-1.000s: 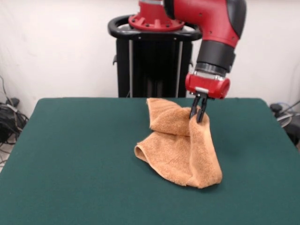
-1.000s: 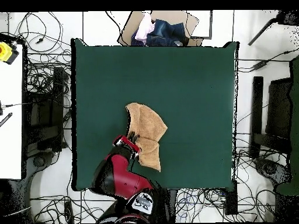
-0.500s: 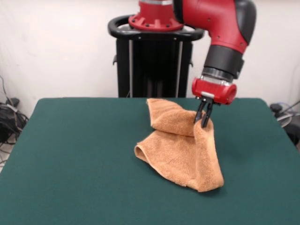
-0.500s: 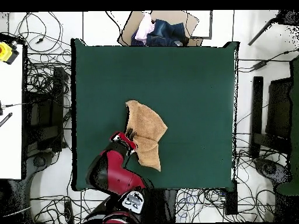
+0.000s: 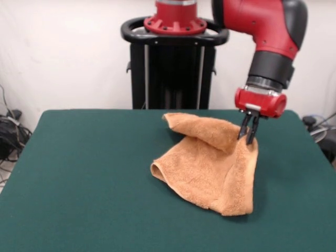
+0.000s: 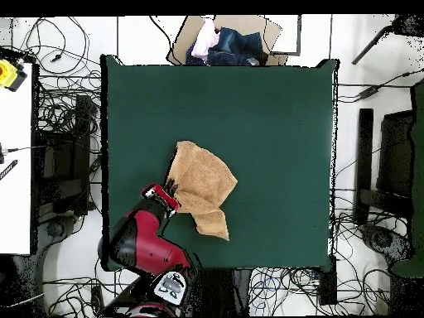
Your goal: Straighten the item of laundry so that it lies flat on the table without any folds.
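You see the gripper [image 5: 248,134] pinching a raised fold of the towel [image 5: 207,168], which sits crumpled mid-table [image 5: 79,173]. Past the table's edge in the overhead view, a cardboard box [image 6: 225,41] holds clothes. Bare felt surrounds the towel.

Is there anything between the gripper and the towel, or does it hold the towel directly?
Nothing lies between them. In the front view the gripper is shut on a raised edge of the towel, lifted above the table.
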Controlling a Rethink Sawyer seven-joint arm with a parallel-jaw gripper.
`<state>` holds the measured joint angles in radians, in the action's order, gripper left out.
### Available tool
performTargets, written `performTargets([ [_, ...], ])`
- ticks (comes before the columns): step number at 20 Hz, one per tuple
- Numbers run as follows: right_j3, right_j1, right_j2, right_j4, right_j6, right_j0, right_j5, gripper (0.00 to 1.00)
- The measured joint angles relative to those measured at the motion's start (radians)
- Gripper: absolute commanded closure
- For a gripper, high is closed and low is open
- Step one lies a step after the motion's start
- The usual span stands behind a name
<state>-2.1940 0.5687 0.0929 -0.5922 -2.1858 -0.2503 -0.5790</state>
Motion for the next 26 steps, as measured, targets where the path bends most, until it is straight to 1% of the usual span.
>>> performTargets([
  [5,0.0,0.021,-0.025,-0.028,0.0,-0.007,0.0,1.0],
  [12,0.0,0.049,-0.062,-0.028,0.0,0.002,0.01,1.0],
  [19,0.0,0.072,-0.104,-0.028,-0.002,0.005,0.046,1.0],
  [26,0.0,0.072,-0.13,-0.028,-0.002,0.01,0.048,1.0],
])
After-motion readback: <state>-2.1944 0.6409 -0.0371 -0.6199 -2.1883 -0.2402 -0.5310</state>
